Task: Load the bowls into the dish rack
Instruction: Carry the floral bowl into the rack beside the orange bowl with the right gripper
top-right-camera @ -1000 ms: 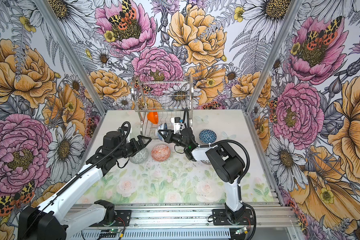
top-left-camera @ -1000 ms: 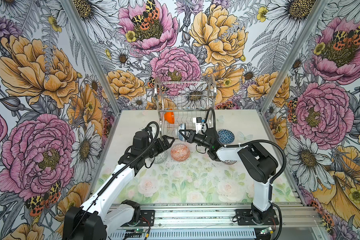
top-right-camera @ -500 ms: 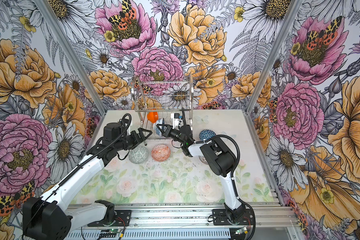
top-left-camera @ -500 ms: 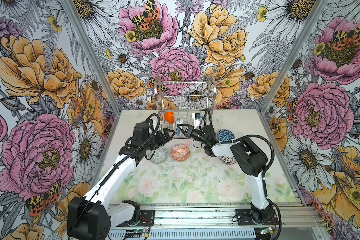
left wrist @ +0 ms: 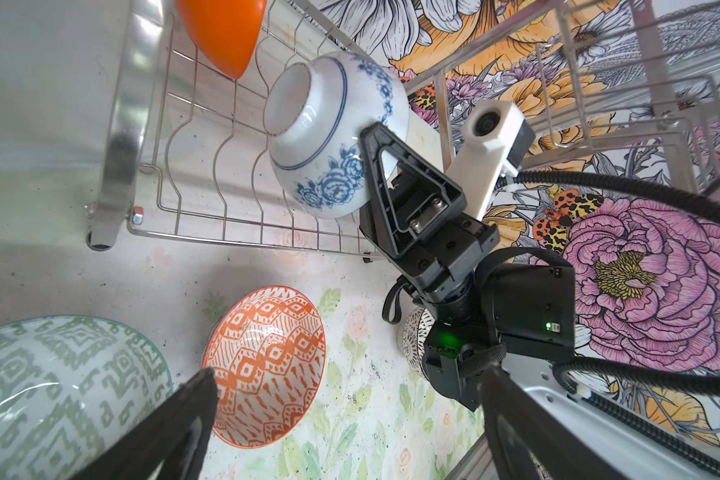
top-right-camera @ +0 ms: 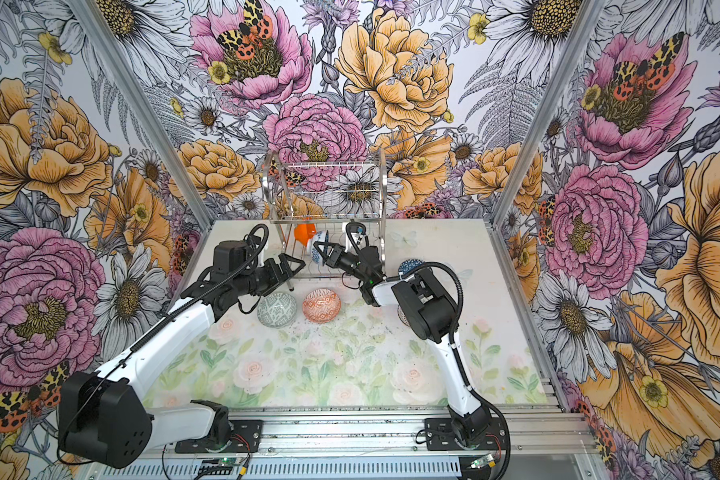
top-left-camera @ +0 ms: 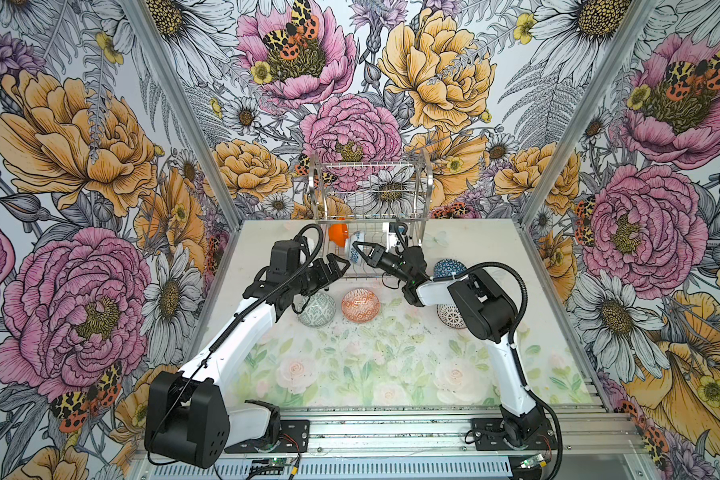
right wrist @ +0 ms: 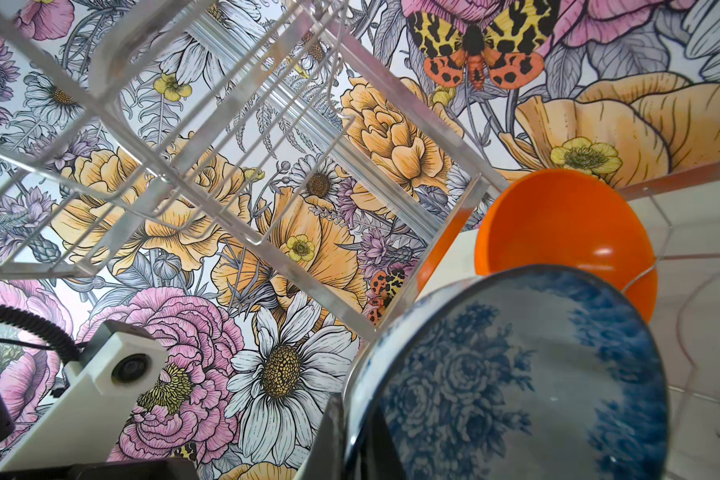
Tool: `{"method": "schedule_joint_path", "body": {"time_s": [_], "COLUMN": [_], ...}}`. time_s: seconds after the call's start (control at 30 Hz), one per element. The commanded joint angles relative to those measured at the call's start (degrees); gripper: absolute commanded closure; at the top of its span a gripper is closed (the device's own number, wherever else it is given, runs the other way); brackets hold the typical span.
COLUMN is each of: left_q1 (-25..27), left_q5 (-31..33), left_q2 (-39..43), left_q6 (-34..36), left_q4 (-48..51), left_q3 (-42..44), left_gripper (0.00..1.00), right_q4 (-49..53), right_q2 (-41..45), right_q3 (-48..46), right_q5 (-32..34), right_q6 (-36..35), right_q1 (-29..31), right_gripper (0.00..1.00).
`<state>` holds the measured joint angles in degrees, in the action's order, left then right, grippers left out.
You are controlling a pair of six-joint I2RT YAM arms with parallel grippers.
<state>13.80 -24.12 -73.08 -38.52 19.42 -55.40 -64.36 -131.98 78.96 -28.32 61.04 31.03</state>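
Observation:
The silver wire dish rack stands at the back of the table. A plain orange bowl leans in its lower tier. My right gripper is shut on the rim of a blue-white bowl, tilted on edge over the lower tier's wires beside the orange one. My left gripper hangs open and empty in front of the rack, above the grey-green bowl and the orange-white bowl.
A dark blue patterned bowl sits to the right of the rack, and a black-white bowl lies partly hidden under my right arm. The rack's upper tier spans above the held bowl. Floral walls close the back and both sides.
My right gripper has carried the blue-white bowl backward into the rack's lower tier. My left gripper has moved back toward the rack.

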Motion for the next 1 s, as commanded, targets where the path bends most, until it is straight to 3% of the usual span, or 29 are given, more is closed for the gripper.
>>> {"method": "schedule_joint_path", "body": {"time_s": [0.0, 0.97], "left_q1": [-1.0, -3.2], "left_q5": [-1.1, -3.1], "left_q2": [0.8, -0.1], "left_q6": [1.5, 0.6], "left_q4": [-0.8, -1.4], "left_q3": [0.6, 1.3], "left_gripper": [0.01, 0.01], "right_q4": [-2.5, 13.0], "right_q2": [-1.0, -10.1], "right_q3": [4.9, 23.9], "right_q5": [-0.3, -7.5], "right_q6": [-0.5, -6.8], "right_q1": [-0.8, -4.2], "right_gripper": [1.00, 1.00]}}
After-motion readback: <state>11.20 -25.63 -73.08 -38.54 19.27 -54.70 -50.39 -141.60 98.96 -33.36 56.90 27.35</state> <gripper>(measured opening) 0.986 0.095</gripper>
